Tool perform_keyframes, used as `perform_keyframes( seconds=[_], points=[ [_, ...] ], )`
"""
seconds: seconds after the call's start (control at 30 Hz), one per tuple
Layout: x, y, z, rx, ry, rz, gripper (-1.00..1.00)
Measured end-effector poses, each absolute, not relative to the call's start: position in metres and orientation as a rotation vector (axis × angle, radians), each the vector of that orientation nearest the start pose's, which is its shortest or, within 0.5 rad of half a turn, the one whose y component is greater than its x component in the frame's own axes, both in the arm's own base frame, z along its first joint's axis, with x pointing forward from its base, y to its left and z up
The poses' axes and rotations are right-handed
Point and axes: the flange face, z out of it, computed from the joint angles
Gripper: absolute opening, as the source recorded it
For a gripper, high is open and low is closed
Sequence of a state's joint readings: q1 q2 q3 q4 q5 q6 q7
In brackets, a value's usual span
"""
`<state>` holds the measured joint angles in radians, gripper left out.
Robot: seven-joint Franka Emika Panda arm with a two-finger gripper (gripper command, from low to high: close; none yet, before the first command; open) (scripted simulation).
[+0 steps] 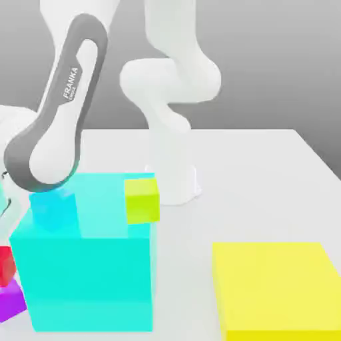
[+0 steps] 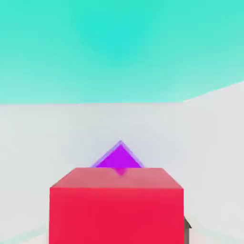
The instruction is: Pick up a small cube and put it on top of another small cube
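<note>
The small red cube (image 1: 4, 265) sits at the exterior view's far left edge, directly over the small purple cube (image 1: 10, 301). Their faces appear to meet. In the hand view the red cube (image 2: 116, 205) is close up, and a corner of the purple cube (image 2: 119, 156), turned relative to it, pokes out from under it. My gripper (image 1: 5, 223) comes down over the red cube at the left edge, mostly cut off by the frame. The grey forearm (image 1: 60, 113) leans in above it.
A big cyan block (image 1: 90, 273) stands right beside the two cubes, with a small cyan cube (image 1: 54, 210) and a yellow-green cube (image 1: 142, 200) on top. A big yellow block (image 1: 280, 290) is at front right. The arm's base (image 1: 174, 180) stands behind.
</note>
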<state>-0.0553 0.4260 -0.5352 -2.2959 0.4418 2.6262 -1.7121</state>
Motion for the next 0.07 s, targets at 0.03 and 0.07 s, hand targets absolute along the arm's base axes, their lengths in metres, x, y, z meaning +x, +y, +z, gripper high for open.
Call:
perform_keyframes(
  seconds=[0.03,0.07],
  points=[
    [0.4227,-0.3086,0.1872,-2.911,-1.182,0.000,1.00],
    [0.4227,-0.3086,0.1872,-2.911,-1.182,0.000,1.00]
  ],
)
